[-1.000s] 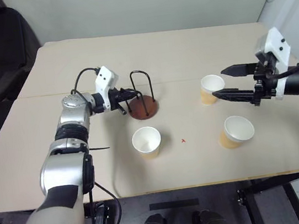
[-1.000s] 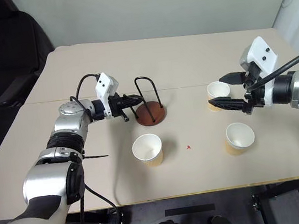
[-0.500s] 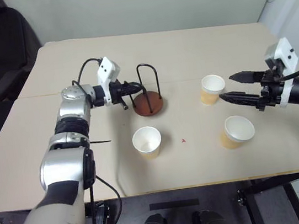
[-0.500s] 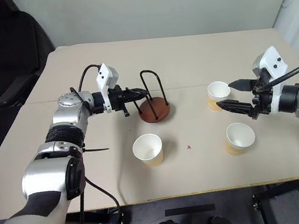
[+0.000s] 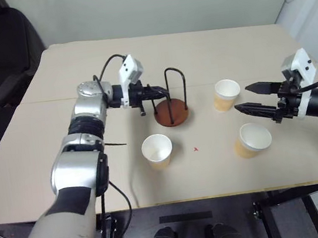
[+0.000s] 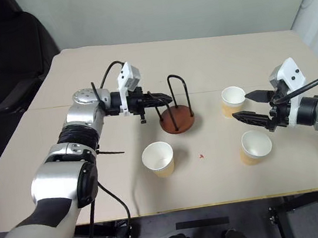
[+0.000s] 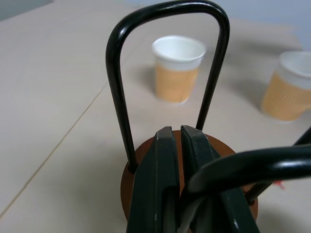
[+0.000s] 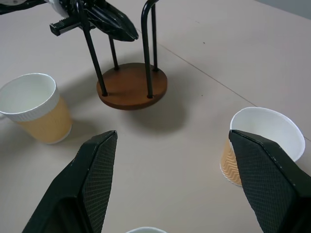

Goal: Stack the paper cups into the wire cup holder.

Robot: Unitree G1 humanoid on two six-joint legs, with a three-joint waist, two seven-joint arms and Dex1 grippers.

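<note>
Left gripper clamped on wire cup holder loop; right gripper spread wide. 3 paper cups: light, crushable; best pinched gently at rim.

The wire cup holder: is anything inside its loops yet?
No cup. The wire cup holder shows a bare brown disc between its loops. The left gripper is shut on one wire loop. All three paper cups stand apart on the table.
</note>
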